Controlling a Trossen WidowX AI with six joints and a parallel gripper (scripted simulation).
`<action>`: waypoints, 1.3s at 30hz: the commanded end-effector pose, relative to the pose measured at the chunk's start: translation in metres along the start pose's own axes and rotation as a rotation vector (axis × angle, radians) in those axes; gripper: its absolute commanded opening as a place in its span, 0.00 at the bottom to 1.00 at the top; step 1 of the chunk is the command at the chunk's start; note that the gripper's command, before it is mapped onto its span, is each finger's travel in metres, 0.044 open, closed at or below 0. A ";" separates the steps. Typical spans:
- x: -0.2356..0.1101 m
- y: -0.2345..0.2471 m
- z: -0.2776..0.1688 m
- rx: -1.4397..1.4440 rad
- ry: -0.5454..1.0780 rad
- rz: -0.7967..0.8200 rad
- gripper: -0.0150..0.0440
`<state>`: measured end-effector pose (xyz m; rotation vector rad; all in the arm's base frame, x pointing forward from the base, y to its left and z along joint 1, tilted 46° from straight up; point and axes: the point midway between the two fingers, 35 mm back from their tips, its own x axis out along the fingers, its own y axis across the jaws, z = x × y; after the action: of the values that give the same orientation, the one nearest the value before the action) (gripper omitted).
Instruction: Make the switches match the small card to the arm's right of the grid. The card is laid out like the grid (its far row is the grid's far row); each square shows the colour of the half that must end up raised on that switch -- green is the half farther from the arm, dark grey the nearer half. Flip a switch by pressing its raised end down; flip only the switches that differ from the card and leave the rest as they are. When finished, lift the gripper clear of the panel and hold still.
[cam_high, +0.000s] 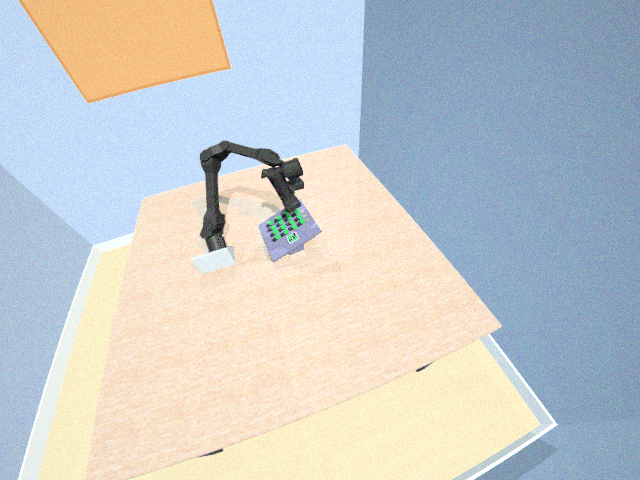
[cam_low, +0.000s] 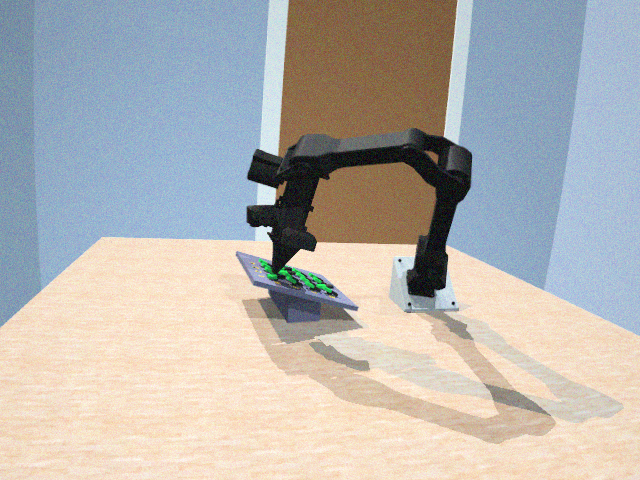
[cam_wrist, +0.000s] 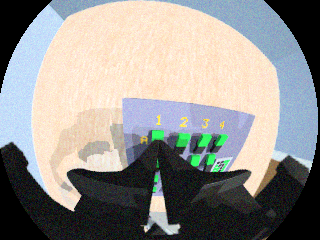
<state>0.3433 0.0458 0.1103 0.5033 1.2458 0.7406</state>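
From the top view, the arm (cam_high: 211, 201) is seen arched from its base (cam_high: 227, 258) over a tilted purple panel (cam_high: 276, 250) on the table (cam_high: 258, 335). The gripper (cam_high: 287, 206) is lowered onto the panel's far edge, among the switches (cam_high: 285, 223). A small card (cam_high: 292, 238) is set on the side of the grid, but its squares are too small to be read here.

In the exterior view, the gripper (cam_low: 279, 267) is shown pointing down with its fingers brought together to a single tip, nothing being held. The tip is placed at, or just touching, a green switch end at the far corner of the panel (cam_low: 346, 303), which is propped on a small block (cam_low: 299, 311). Whether the switch has been tipped cannot be told.

In the wrist view, the closed fingers are seen meeting in a point over the first column of the grid, at the far row. Yellow digits 1, 2, 3 and 4 are printed along the panel (cam_wrist: 134, 120) above the columns; a yellow letter A is printed beside the first row. No brand is visible.

The step in hand is judged to be the pressing of a raised end in column 1. It is best done with the tip kept centred on that one half, pushed straight down along the panel's slope, and neighbouring switches left untouched; a straight lift should follow before any sideways travel is made
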 end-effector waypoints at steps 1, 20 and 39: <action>-0.035 -0.002 0.001 -0.002 -0.024 -0.005 0.25; -0.024 -0.031 0.001 -0.002 -0.009 -0.003 0.25; 0.000 -0.031 0.002 -0.002 -0.010 -0.002 0.25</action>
<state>0.3523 0.0228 0.0911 0.4970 1.2349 0.7368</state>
